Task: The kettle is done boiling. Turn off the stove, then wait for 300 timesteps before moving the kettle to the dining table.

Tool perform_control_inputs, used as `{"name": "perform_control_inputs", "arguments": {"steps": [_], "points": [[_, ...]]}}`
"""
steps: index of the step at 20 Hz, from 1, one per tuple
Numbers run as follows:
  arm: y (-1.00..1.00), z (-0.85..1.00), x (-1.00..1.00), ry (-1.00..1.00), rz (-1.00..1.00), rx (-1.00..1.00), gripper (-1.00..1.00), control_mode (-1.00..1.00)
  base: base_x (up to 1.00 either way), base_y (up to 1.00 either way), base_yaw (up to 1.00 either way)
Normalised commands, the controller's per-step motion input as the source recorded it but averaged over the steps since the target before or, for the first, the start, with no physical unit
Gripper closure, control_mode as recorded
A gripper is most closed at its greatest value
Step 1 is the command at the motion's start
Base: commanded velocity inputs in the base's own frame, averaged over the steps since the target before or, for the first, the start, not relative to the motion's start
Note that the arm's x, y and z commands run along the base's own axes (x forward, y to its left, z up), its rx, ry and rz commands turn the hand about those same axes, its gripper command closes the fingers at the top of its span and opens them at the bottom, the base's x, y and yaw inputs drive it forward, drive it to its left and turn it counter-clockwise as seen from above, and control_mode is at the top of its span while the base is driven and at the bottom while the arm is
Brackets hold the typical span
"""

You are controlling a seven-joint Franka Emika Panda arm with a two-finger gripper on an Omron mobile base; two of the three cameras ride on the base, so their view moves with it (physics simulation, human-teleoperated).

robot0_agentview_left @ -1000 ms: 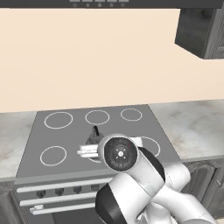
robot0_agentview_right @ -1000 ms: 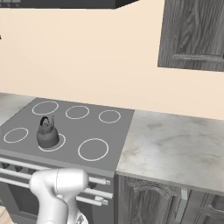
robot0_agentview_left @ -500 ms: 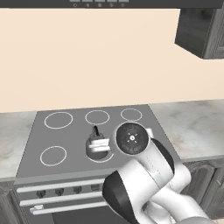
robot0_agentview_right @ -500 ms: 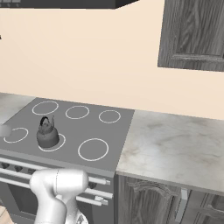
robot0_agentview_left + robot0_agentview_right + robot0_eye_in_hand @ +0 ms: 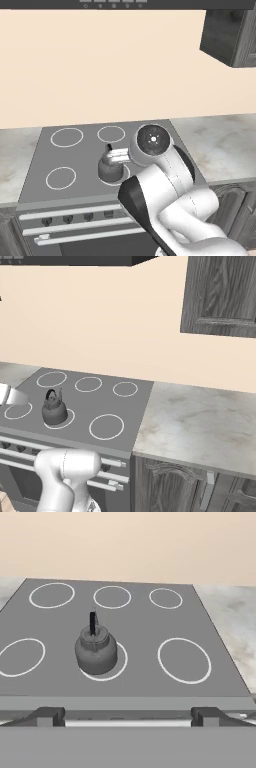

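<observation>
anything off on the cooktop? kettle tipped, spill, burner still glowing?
Nothing stands out. The kettle sits upright on the front middle ring of the stove, handle up, with no spill around it. All six rings read white; none glows red. The marble counter beside the stove looks undamaged.

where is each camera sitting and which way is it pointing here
Left base view: behind the arm to its left, looking forward and down at the stove and kettle; the white arm rises from lower right.
Right base view: behind to the right, facing the same stove, the marble counter and a wall cabinet; the arm's base shows lower left.
Hand view: low before the stove front, looking across the burners at the kettle.
All three share the kettle on its front middle ring.
</observation>
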Motion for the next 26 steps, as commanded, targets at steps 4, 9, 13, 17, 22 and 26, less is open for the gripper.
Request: {"name": "perform_control_inputs", "arguments": {"steps": [4, 9, 13, 17, 22, 26], "points": [[0.05, 0.0, 0.32, 0.06, 0.0, 0.0, -1.0, -1.0, 0.0, 0.0, 0.0], [0.0, 0.0, 0.3, 0.04, 0.0, 0.0, -1.0, -1.0, 0.0, 0.0, 0.0], [0.02, 0.0, 0.35, 0.05, 0.0, 0.0, -1.0, -1.0, 0.0, 0.0, 0.0], [0.18, 0.0, 0.37, 0.02, 0.01, 0.0, -1.0, -1.0, 0.0, 0.0, 0.0], [0.27, -0.04, 0.46, 0.05, 0.0, 0.0, -1.0, -1.0, 0.0, 0.0, 0.0], [0.18, -0.12, 0.54, 0.04, 0.0, -0.03, -1.0, -1.0, 0.0, 0.0, 0.0]]}}
